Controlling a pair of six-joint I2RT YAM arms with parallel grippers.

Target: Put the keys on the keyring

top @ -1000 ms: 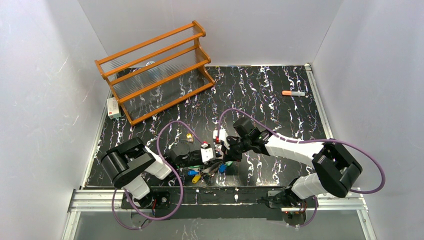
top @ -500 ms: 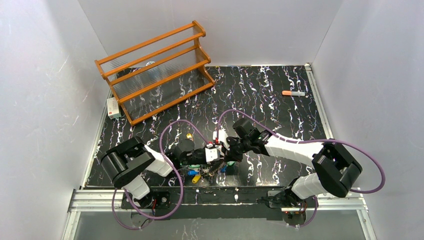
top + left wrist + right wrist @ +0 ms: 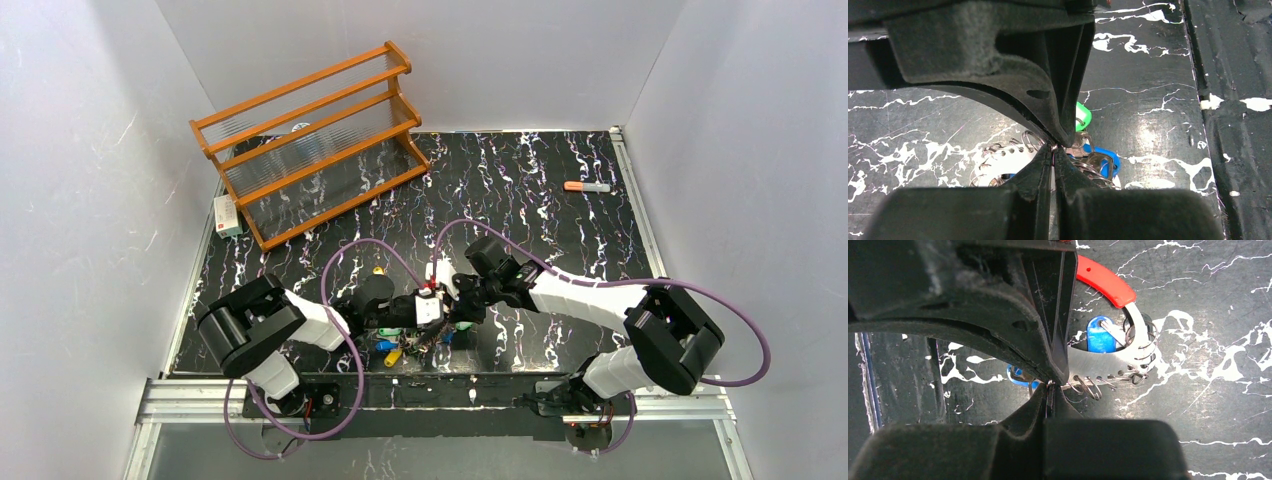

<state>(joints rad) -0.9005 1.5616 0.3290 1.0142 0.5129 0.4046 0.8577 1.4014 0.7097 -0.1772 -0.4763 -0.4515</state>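
Note:
The keyring (image 3: pixel 1108 362) is a flat metal arc with a red section (image 3: pixel 1103 277) and a fringe of small wire rings. It lies between both grippers in the top view (image 3: pixel 440 322). My right gripper (image 3: pixel 1049 385) is shut and pinches a thin wire ring at the arc's edge, beside a blue key (image 3: pixel 1015 375). Another blue key (image 3: pixel 1099 335) lies inside the arc. My left gripper (image 3: pixel 1053 147) is shut on a thin wire ring beside the arc (image 3: pixel 1008 157). A green key (image 3: pixel 1080 116) and a blue key (image 3: pixel 1105 157) lie just past its tips. The grippers almost touch (image 3: pixel 430 308) (image 3: pixel 462 305).
Loose blue (image 3: pixel 385 345), yellow (image 3: pixel 395 355) and green (image 3: pixel 385 332) keys lie near the front edge, and a yellow key (image 3: pixel 378 270) lies further back. A wooden rack (image 3: pixel 310 140) stands back left beside a small box (image 3: pixel 227 215). An orange-capped marker (image 3: pixel 586 186) lies back right.
My left gripper has moved only slightly right and shut beside the right gripper over the keyring. The right gripper has hardly moved.

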